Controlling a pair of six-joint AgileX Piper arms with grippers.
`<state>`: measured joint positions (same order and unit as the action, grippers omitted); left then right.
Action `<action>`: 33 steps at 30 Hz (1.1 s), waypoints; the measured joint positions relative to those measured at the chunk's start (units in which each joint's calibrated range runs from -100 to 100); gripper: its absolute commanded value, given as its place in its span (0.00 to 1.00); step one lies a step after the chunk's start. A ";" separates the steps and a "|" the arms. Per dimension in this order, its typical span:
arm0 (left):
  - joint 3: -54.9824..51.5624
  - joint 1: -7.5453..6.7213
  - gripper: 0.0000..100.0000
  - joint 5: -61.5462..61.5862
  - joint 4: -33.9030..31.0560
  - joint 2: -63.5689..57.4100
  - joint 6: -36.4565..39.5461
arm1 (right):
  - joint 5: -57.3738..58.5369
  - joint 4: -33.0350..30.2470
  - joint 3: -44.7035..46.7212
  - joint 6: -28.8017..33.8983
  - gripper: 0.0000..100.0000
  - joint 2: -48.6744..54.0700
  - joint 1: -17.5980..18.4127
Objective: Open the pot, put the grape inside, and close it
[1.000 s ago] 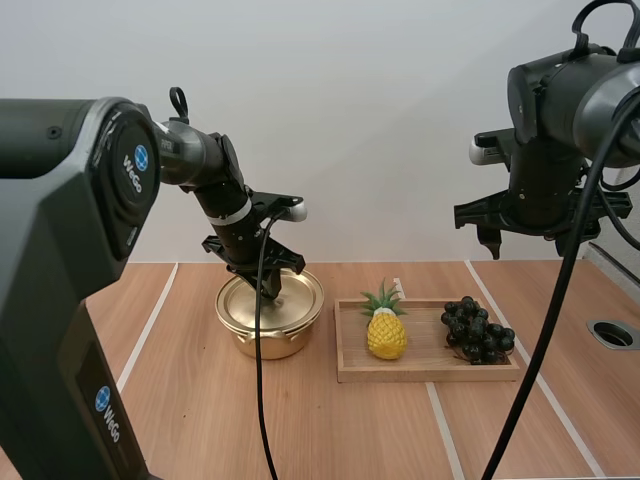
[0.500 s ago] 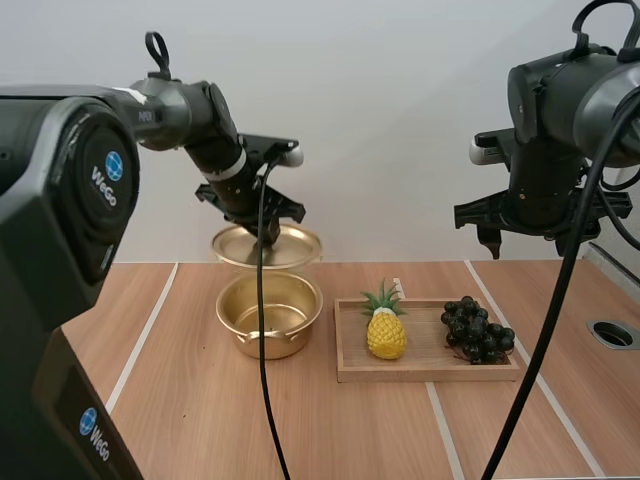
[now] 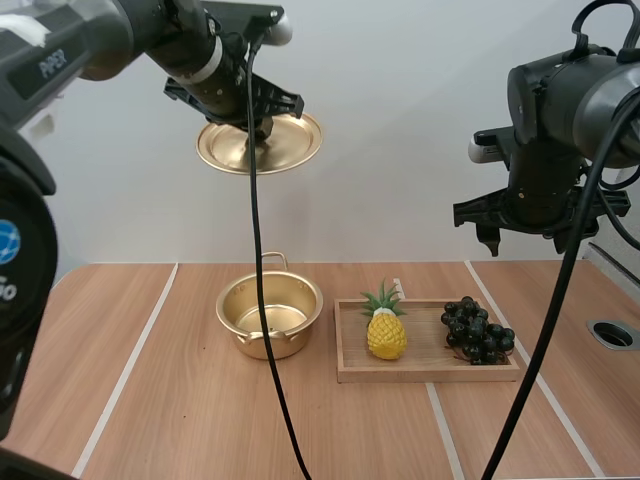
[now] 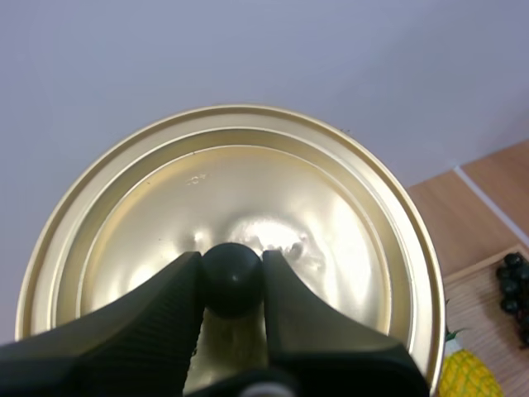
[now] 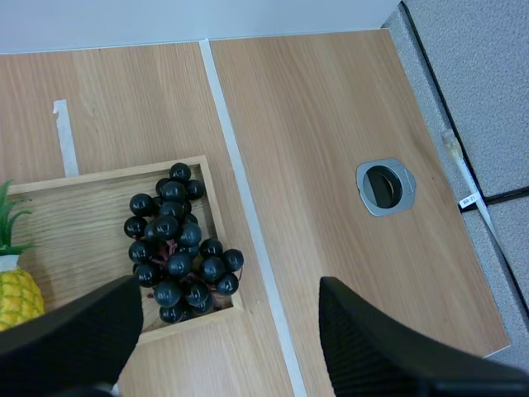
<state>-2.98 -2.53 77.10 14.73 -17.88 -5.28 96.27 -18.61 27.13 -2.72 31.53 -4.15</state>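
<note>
Wooden tabletop (image 3: 180,400), open pot (image 3: 270,318) at 9 o'clock of tray (image 3: 430,373), grapes (image 3: 477,330) on tray at 3 o'clock of pineapple (image 3: 386,332), left jaws clamped on lid (image 3: 225,150) knob high above pot, right jaws apart above grapes

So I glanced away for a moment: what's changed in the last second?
The left gripper, shut on the lid, lifted it off the pot and raised it high above. The pot, tray, pineapple, grapes and the open right gripper stayed put.
</note>
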 measured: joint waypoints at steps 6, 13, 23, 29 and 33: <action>0.12 0.00 0.01 -8.87 -3.23 -9.05 1.53 | -2.88 0.00 0.00 0.00 1.00 0.00 0.00; 0.52 0.00 0.01 -18.15 -7.47 -19.69 1.71 | -8.14 0.71 0.02 0.00 1.00 0.00 0.00; 5.48 0.00 0.00 -31.94 -7.85 -30.02 1.98 | -10.12 4.16 0.02 -0.50 1.00 -0.13 0.00; 13.69 0.00 0.00 -33.13 -7.85 -31.14 1.98 | -9.94 5.34 0.14 -1.82 1.00 -3.55 0.00; 19.51 0.00 0.00 -33.36 -8.10 -32.18 1.99 | -9.72 5.43 0.86 -1.82 1.00 -6.74 0.00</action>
<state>16.52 -2.53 43.75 6.63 -50.06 -3.29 86.54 -13.19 28.00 -4.55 24.79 -4.15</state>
